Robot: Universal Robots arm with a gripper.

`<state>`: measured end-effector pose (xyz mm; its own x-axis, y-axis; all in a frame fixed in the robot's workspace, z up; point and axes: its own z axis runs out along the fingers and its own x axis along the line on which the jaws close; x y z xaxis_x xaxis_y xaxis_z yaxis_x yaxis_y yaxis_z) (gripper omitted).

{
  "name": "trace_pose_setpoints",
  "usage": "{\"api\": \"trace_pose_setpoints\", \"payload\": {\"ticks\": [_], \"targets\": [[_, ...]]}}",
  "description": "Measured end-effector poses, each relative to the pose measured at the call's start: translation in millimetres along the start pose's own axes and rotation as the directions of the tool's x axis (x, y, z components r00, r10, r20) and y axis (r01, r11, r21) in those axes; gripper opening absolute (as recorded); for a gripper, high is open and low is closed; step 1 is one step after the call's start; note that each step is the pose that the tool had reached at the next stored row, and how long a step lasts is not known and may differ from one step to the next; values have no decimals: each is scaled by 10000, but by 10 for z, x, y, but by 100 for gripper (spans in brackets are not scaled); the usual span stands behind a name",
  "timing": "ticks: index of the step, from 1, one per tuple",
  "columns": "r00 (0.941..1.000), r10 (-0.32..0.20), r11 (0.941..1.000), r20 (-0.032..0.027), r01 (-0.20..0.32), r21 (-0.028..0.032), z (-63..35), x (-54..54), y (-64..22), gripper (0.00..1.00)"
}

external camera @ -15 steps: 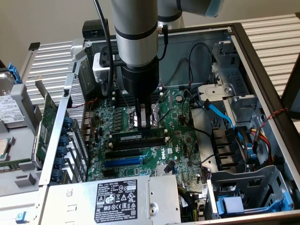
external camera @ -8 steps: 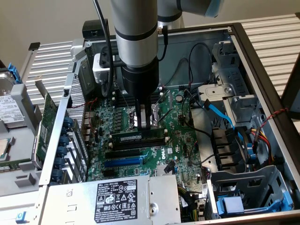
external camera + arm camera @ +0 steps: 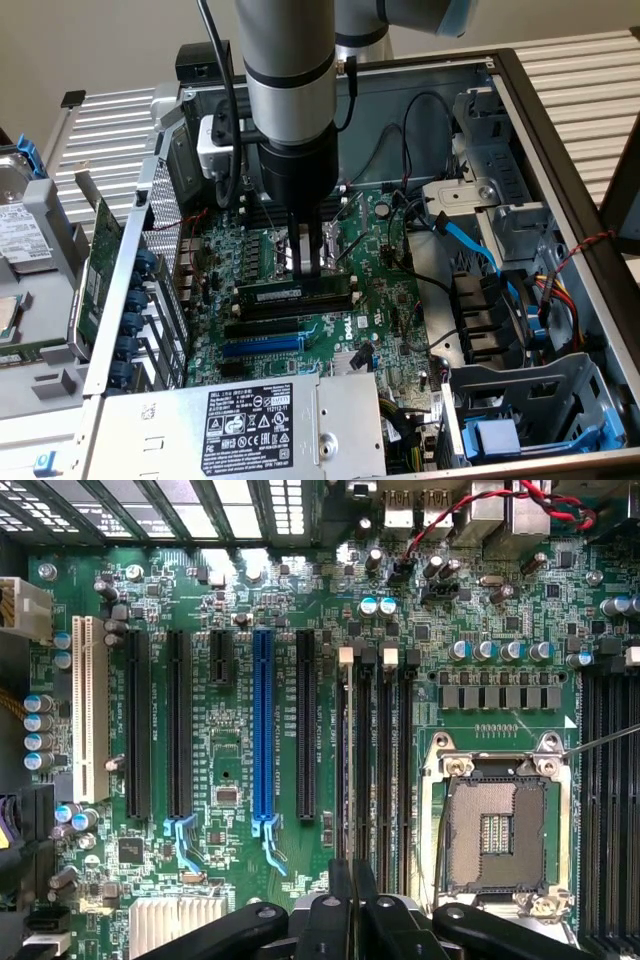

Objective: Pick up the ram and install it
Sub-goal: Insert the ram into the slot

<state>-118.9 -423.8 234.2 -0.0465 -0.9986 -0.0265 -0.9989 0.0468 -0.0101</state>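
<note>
- Ram is right under your gripper, standing on edge at its slot, with the jaws pinched shut on its top edge.
- Watch it: if it's tilted or offset in that narrow grip, I'd expect a push to jam or bend it.
- Its long axis runs out both sides of the fingers, along the slot.

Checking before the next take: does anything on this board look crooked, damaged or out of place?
Nothing looks damaged or spilled. The ram sits level beneath the fingers. The CPU socket is bare.
</note>
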Motion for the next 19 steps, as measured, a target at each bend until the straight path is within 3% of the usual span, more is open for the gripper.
{"api": "trace_pose_setpoints", "payload": {"ticks": [19], "targets": [[10000,66,10000,2,-66,3,13,1,5,12]]}}
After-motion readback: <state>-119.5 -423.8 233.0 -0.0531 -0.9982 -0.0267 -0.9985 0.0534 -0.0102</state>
